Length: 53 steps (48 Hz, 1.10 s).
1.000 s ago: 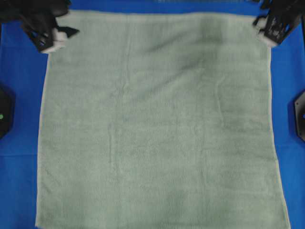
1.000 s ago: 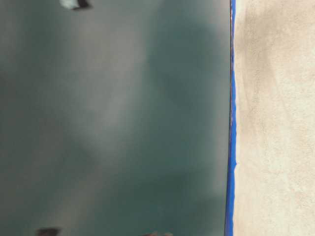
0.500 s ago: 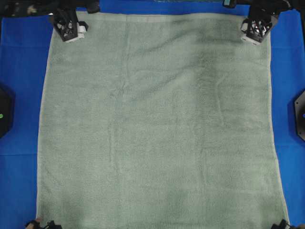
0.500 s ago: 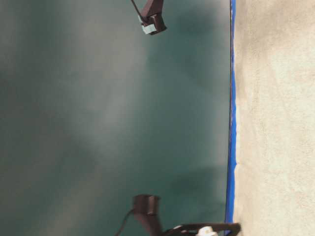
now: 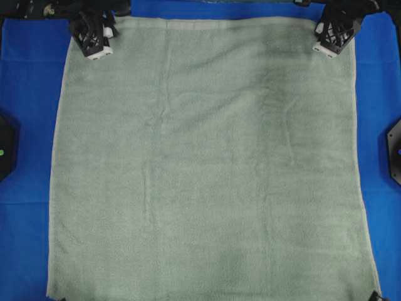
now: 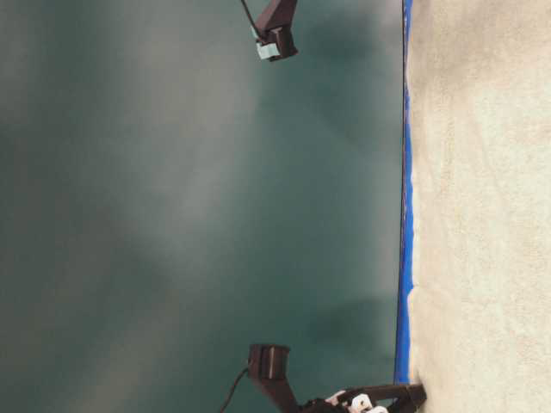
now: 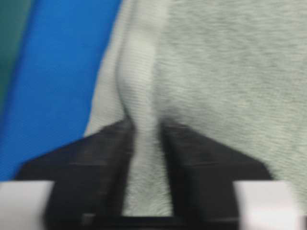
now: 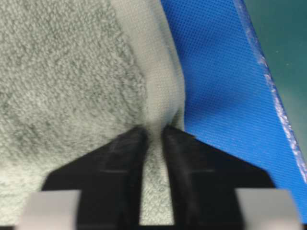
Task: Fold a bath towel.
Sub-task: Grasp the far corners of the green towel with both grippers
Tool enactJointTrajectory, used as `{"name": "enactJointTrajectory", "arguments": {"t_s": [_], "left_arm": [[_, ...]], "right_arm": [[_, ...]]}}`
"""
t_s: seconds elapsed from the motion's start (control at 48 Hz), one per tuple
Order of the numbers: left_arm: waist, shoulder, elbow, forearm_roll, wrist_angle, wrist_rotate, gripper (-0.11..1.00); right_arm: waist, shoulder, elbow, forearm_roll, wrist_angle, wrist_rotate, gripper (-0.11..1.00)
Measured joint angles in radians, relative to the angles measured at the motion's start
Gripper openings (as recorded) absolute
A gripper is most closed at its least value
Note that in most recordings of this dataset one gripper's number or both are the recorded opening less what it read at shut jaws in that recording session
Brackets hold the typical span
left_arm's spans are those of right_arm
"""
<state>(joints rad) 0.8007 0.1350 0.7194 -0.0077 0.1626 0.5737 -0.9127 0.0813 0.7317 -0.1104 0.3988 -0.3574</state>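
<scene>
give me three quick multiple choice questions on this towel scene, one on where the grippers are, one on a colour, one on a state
1. Where are the left gripper and right gripper in the overhead view?
A. top corners of the bath towel
B. its middle
C. bottom corners

2. What colour is the surface under the towel?
A. red
B. bright blue
C. white

3. How does the towel lie?
A. rolled up
B. folded in half
C. spread flat

Answers: 1 A, both sit at the top corners. 2 B, blue shows round the towel. 3 C, one flat sheet; wrist views show each gripper pinching its edge.
</scene>
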Motion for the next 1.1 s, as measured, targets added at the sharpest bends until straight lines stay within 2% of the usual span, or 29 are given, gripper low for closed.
{"name": "enactJointTrajectory", "arguments": {"t_s": [0.063, 0.292, 0.396, 0.667, 0.896, 1.021, 1.105], "left_arm": [[0.002, -0.002, 0.018, -0.003, 0.012, -0.009, 0.04], [-0.008, -0.018, 0.054, -0.003, 0.026, -0.011, 0.05], [-0.006, -0.052, 0.052, -0.003, 0.075, -0.009, 0.05], [-0.008, -0.256, -0.014, -0.003, 0.207, -0.006, 0.05], [-0.008, -0.337, -0.029, -0.002, 0.293, -0.009, 0.05], [-0.026, -0.353, -0.009, -0.003, 0.313, -0.035, 0.05], [-0.081, -0.374, 0.021, -0.003, 0.341, -0.08, 0.05]], "right_arm": [[0.0, -0.002, 0.005, 0.002, 0.003, 0.002, 0.1], [0.008, -0.009, 0.015, 0.018, 0.002, 0.003, 0.1], [0.011, -0.026, 0.025, 0.021, 0.003, 0.015, 0.1], [0.011, -0.204, 0.035, 0.023, 0.038, 0.028, 0.1], [0.011, -0.365, 0.044, 0.025, 0.095, 0.046, 0.1], [0.028, -0.38, 0.066, 0.032, 0.12, 0.077, 0.1], [0.078, -0.399, 0.083, 0.052, 0.155, 0.112, 0.1]]}}
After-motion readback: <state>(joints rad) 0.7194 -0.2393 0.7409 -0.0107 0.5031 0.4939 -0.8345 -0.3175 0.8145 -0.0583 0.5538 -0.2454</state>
